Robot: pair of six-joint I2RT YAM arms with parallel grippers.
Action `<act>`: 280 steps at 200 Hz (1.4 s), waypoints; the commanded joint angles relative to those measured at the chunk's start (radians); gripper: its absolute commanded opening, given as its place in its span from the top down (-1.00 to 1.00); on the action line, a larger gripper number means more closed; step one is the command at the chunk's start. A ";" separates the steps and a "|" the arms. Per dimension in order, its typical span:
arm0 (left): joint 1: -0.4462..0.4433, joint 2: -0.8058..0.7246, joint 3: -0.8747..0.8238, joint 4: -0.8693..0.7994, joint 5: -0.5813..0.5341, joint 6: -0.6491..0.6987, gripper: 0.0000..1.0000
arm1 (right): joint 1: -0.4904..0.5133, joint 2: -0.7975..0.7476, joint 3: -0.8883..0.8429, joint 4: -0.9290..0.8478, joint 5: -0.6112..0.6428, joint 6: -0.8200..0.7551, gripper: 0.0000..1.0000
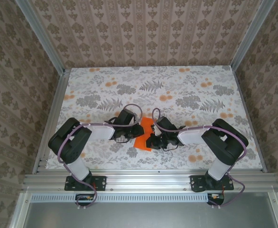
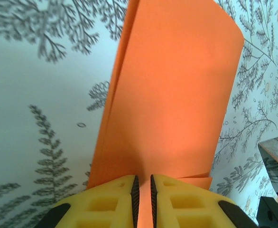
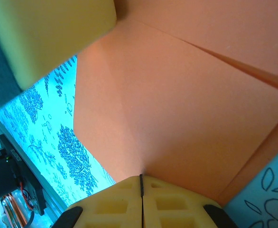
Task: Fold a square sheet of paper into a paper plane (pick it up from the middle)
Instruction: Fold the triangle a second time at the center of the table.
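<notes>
2 grippers meet at the square sheet of paper [image 1: 143, 137], which sits between them near the front middle of the table [image 1: 186, 90], already creased into overlapping layers. The right gripper [image 3: 140, 184] is clenched tight. Its yellow fingers [image 3: 177, 206] press together with the orange sheet coming straight out of the seam, so it is grasping the paper. The left gripper [image 2: 143, 190] has its jaws a thin slit apart with orange showing in the slit. Whether it pinches the layers or merely straddles them, I cannot tell.

By its look, the sheet is very light, thin and soft enough to curl: in the left wrist view 1 long edge rolls over on the left. It would likely flop if held by 1 corner, and a hard tug could tear it or leave a stray crease. The smooth surface may slip from a loose pinch. The best hold seems to be on a folded edge or along the middle crease, where 2 or more layers stiffen it, with both pincers close together and no pull between them.
</notes>
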 commanded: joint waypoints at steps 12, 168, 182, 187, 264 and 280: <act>0.066 0.001 0.000 -0.049 -0.061 0.043 0.63 | -0.003 0.029 -0.039 -0.115 0.057 0.001 0.85; 0.017 -0.136 0.079 -0.177 0.050 0.032 0.68 | -0.003 0.030 -0.011 -0.123 0.061 0.003 0.85; 0.005 -0.108 0.074 -0.149 0.059 0.008 0.70 | -0.003 0.030 -0.010 -0.121 0.061 0.004 0.84; 0.001 -0.095 0.072 -0.137 0.068 0.000 0.70 | -0.003 0.029 -0.008 -0.121 0.060 0.004 0.85; -0.030 0.017 0.076 -0.105 0.043 -0.016 0.73 | -0.003 0.017 0.001 -0.126 0.058 0.002 0.84; -0.029 0.040 0.074 -0.121 0.025 -0.001 0.74 | -0.003 0.002 0.018 -0.135 0.047 0.000 0.83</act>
